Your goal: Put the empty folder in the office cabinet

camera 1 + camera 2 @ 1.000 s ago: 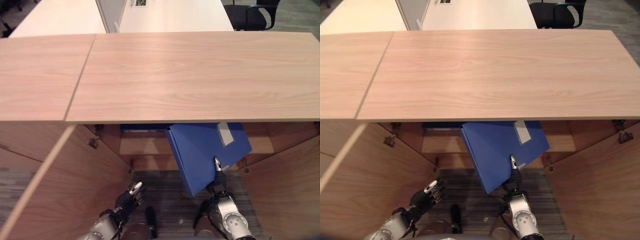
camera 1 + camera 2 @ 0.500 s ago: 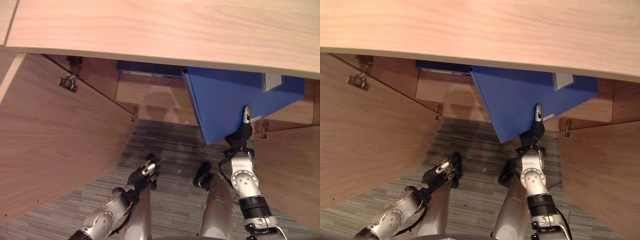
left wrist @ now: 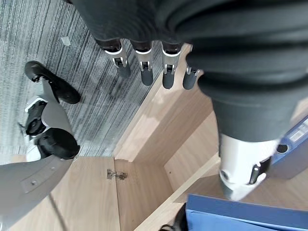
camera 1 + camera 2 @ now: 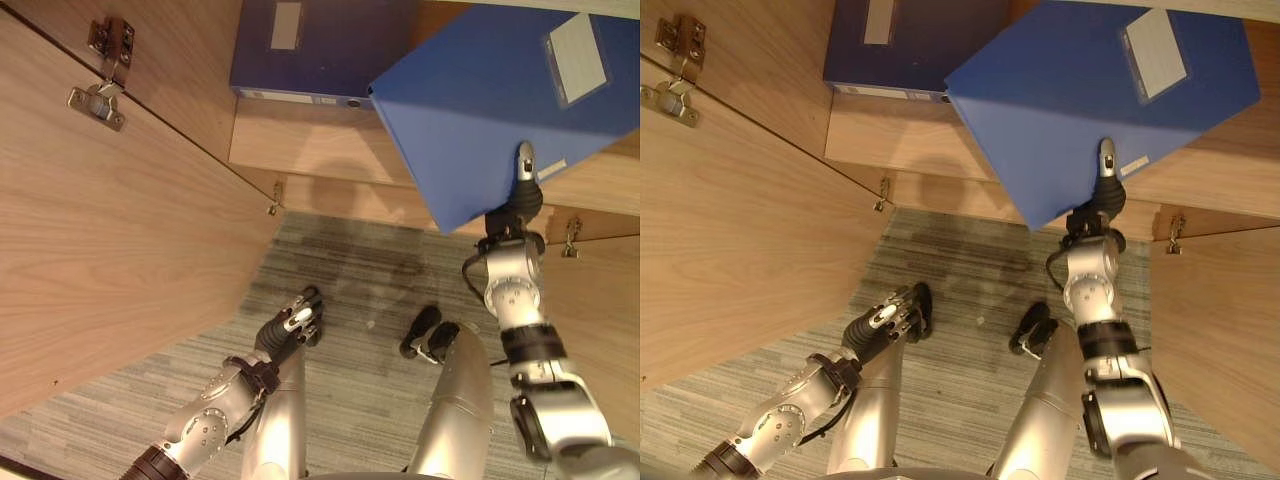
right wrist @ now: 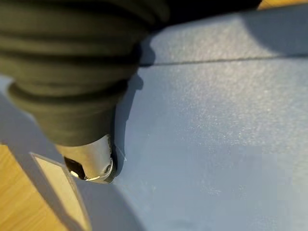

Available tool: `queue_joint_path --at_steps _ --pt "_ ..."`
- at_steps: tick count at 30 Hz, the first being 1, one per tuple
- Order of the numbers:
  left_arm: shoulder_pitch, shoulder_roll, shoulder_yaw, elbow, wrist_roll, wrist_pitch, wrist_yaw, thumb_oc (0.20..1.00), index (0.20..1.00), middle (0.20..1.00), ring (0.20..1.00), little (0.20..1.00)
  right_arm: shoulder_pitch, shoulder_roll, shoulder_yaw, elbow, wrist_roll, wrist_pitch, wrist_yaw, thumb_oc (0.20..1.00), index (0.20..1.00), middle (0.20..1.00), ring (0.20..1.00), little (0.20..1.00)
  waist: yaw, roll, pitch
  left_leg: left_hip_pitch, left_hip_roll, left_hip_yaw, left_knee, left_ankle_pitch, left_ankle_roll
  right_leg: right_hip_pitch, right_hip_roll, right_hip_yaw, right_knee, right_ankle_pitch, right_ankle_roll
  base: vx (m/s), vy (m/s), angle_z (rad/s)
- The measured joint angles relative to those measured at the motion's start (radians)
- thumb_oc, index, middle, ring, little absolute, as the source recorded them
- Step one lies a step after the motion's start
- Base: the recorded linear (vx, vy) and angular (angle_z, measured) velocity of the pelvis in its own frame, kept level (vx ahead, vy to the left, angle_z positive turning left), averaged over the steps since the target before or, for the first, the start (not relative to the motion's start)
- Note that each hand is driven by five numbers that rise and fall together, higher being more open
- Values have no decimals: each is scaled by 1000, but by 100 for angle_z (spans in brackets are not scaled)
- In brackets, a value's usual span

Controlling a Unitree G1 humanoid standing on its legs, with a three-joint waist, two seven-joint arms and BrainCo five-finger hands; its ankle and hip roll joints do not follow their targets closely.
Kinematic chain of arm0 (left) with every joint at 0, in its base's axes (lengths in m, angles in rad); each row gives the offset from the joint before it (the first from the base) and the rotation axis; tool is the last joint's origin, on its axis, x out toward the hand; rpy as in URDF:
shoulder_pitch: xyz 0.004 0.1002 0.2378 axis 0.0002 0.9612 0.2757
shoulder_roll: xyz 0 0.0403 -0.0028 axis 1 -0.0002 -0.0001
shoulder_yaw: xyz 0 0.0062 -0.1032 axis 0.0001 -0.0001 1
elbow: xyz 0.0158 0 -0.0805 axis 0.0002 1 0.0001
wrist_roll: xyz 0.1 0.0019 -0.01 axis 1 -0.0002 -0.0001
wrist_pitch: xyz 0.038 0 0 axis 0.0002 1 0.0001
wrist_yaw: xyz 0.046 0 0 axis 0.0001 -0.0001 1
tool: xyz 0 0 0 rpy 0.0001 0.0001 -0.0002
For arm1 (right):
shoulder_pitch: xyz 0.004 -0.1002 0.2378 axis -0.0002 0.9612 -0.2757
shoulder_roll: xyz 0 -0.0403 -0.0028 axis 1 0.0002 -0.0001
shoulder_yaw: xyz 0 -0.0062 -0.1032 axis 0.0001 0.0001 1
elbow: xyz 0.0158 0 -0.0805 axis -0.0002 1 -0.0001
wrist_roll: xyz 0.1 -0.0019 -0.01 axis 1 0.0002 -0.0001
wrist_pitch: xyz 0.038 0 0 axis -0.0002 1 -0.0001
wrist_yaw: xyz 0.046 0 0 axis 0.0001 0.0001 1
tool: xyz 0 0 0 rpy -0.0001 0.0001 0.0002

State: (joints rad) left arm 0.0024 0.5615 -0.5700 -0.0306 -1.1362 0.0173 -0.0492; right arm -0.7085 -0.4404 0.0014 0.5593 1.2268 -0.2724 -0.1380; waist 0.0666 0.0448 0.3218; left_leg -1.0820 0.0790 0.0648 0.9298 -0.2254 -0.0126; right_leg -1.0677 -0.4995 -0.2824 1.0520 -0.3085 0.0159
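Here, the right robot hand [image 4: 517,190] pinches the near edge of the blue folder [image 4: 495,95], its thumb lying flat on the folder's upper face while the remaining fingers are hidden beneath; in the right wrist view the thumb [image 5: 94,159] presses on a finely grained, matte blue surface beside a pale label strip [image 5: 60,190]. The folder is a broad, box-shaped rectangle held tilted, with one corner pointing near and left, and its far part reaching into the open office cabinet [image 4: 330,150] above the wooden shelf [image 4: 940,130]. A white rectangular label [image 4: 577,57] sits on its upper face. Just left of it a darker blue folder [image 4: 310,50] lies flat on the shelf, also bearing a pale label; the two are close at the held folder's left corner. The left robot hand [image 4: 295,325] hangs low on the left with fingers [image 3: 144,65] straight and relaxed, holding nothing. An open cabinet door [image 4: 110,220] of light woodgrain stands at left, metal hinges [image 4: 100,70] on its inner face. Another door panel [image 4: 1220,340] stands at right. The floor [image 4: 370,300] is grey striped carpet.
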Motion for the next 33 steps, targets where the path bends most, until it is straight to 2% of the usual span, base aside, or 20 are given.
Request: queue_joint_path --at_steps 3,4,7,8,14,19,28,33 --pt "-3 8 -13 -1 -11 -6 2 1000 1000 1000 1000 1000 -106 -18 -6 163 7 2 -12 200 200 200 200 200 10 1 -1 -11 -4 -1 3 -1 2 -8 -7 0 9 0 -5 -1 -29 6" --pt "-4 9 -15 0 -17 -13 9 1000 1000 1000 1000 1000 -165 -17 -52 221 16 -12 -17 200 200 200 200 200 21 2 -2 -28 -5 -1 4 0 1 -25 -11 -3 14 -2 -8 -5 -24 4" --pt "-7 13 -21 2 -18 -17 24 1000 1000 1000 1000 1000 -258 -28 -66 342 51 -44 -20 200 200 200 200 200 27 3 -4 -30 -11 -1 5 0 1 -29 -16 -2 21 -5 -13 -12 -14 6" --pt "-8 14 -24 3 -18 -19 34 1000 1000 1000 1000 1000 -336 -35 -59 429 67 -42 -61 200 200 200 200 200 27 4 -11 -30 -12 -1 5 0 1 -29 -17 -2 21 -7 -13 -10 -7 4" --pt "-9 8 -29 9 -18 -23 62 1000 1000 1000 1000 1000 -357 -14 -47 436 89 -43 -99 200 200 200 200 200 35 8 -24 -30 -13 0 2 -1 2 -31 -17 -2 20 -11 -15 0 0 0" --pt "-9 3 -72 21 -36 -29 85 1000 1000 1000 1000 1000 -431 -8 -15 586 123 -41 -134 200 200 200 200 200 44 32 -72 -31 -19 -1 -1 -1 2 -30 -26 -2 20 -15 -11 -2 1 1" --pt "-10 4 -99 29 -59 -49 126 1000 1000 1000 1000 1000 -491 21 11 631 129 -31 -204 200 200 200 200 200 45 32 -73 -34 -19 -7 -4 0 0 -31 -16 -3 18 -14 -10 0 0 0" --pt "-17 4 -108 30 -66 -61 143 1000 1000 1000 1000 1000 -500 33 7 612 169 -67 -216 200 200 200 200 200 57 32 -73 -40 -19 -13 -20 7 -9 -33 -14 -13 4 -10 -5 4 0 1"
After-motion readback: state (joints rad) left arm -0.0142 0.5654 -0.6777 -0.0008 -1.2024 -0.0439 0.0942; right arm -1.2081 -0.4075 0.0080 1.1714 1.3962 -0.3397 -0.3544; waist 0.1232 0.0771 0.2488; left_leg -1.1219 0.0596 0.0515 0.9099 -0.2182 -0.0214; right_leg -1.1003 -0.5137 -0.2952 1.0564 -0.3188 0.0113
